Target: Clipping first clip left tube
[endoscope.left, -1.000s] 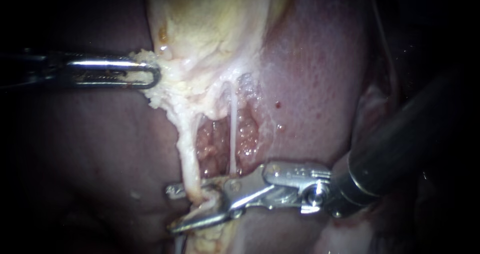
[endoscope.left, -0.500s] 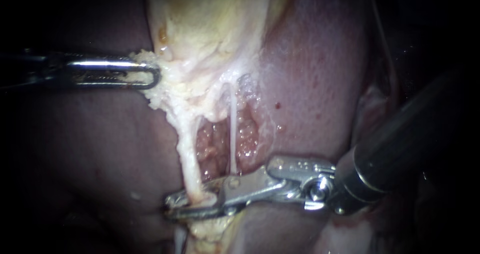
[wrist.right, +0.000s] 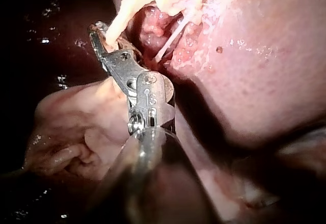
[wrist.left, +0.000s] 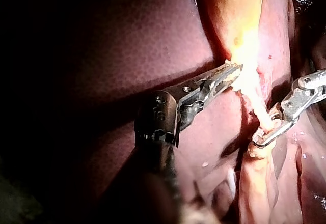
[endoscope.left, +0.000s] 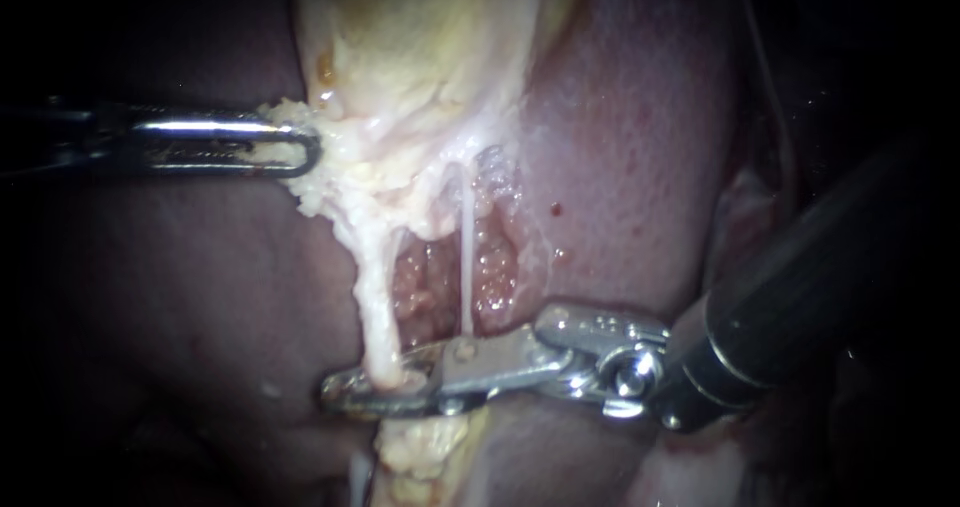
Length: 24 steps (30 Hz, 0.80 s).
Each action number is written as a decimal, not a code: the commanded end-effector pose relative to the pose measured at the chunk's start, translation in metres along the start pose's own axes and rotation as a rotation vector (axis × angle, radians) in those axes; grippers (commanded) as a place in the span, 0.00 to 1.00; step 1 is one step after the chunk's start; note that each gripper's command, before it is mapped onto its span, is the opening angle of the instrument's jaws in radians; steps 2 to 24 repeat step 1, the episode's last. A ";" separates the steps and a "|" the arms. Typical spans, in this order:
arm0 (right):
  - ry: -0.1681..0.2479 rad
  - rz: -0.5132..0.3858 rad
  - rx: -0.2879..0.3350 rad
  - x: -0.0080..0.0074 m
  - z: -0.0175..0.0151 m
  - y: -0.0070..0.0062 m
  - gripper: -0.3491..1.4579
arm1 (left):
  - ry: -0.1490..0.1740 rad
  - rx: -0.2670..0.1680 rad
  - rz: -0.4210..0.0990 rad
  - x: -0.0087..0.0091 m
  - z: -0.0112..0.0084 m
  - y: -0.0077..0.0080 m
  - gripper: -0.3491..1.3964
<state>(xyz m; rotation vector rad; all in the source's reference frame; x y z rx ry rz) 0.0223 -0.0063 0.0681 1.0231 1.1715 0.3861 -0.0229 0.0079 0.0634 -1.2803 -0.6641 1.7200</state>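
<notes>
Where it hangs at lower centre, left tube (endoscope.left: 375,307): pinched between both jaws of right instrument (endoscope.left: 345,395).
left instrument (endoscope.left: 300,147): upper left, jaws clamped on gallbladder (endoscope.left: 420,57) edge.

Left instrument (endoscope.left: 305,145) lies level, right instrument (endoscope.left: 350,395) angled in (both jaws clamped).

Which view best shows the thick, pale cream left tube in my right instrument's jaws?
The endoscope view: the thick pale left tube shows along its whole length, down to the right instrument, whose jaws are shut on it. The left wrist view shows only the stretch near those jaws; the right wrist view, a short end.
</notes>
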 end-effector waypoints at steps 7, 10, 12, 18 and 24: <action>0.001 0.001 0.000 0.0000 0.0001 0.0000 0.00 | 0.000 0.000 0.000 0.0000 0.0000 0.0000 0.00; 0.001 0.001 0.000 0.0000 0.0001 0.0000 0.00 | 0.000 0.000 0.000 0.0000 0.0000 0.0000 0.00; 0.001 0.001 0.000 0.0000 0.0001 0.0000 0.00 | 0.000 0.000 0.000 0.0000 0.0000 0.0000 0.00; 0.001 0.001 0.000 0.0000 0.0001 0.0000 0.00 | 0.000 0.000 0.000 0.0000 0.0000 0.0000 0.00; 0.001 0.001 0.000 0.0000 0.0001 0.0000 0.00 | 0.000 0.000 0.000 0.0000 0.0000 0.0000 0.00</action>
